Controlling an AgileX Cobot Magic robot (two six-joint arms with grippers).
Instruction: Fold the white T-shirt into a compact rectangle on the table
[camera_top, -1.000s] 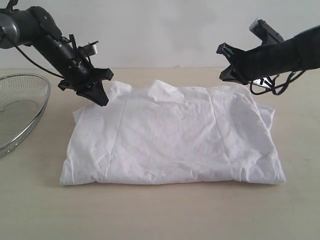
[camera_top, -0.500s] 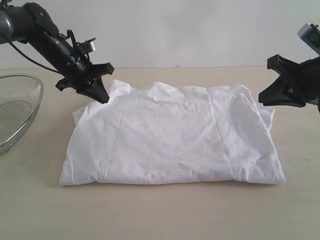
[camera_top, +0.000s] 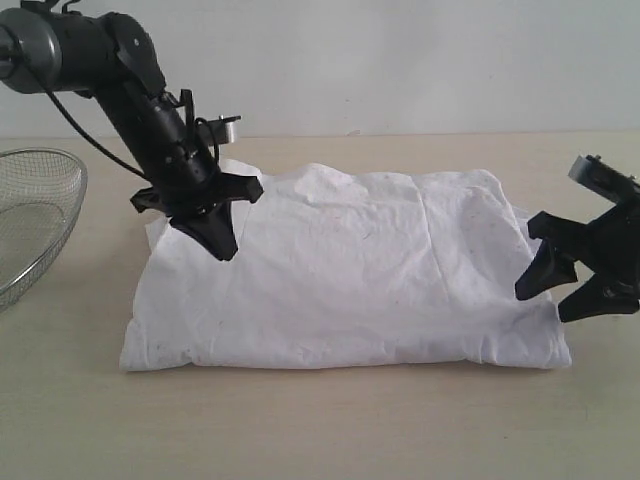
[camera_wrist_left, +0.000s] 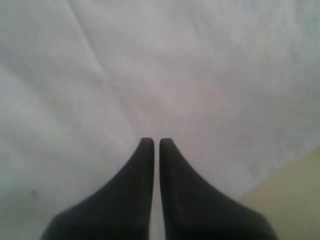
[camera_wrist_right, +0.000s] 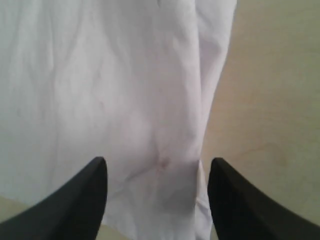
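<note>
White cotton T-shirt (camera_top: 340, 270), wrinkled, folded to a rough rectangle on beige wood-grain table (camera_top: 300, 430); left gripper (camera_top: 222, 243) pinched closed, right gripper (camera_top: 545, 300) spread wide.

Pointing the left gripper (camera_wrist_left: 155, 143) at the white T-shirt (camera_wrist_left: 150, 70), jaws closed to a thin slit, gripping nothing; showing a wedge of the table (camera_wrist_left: 296, 196) beside the cloth's edge.
</note>
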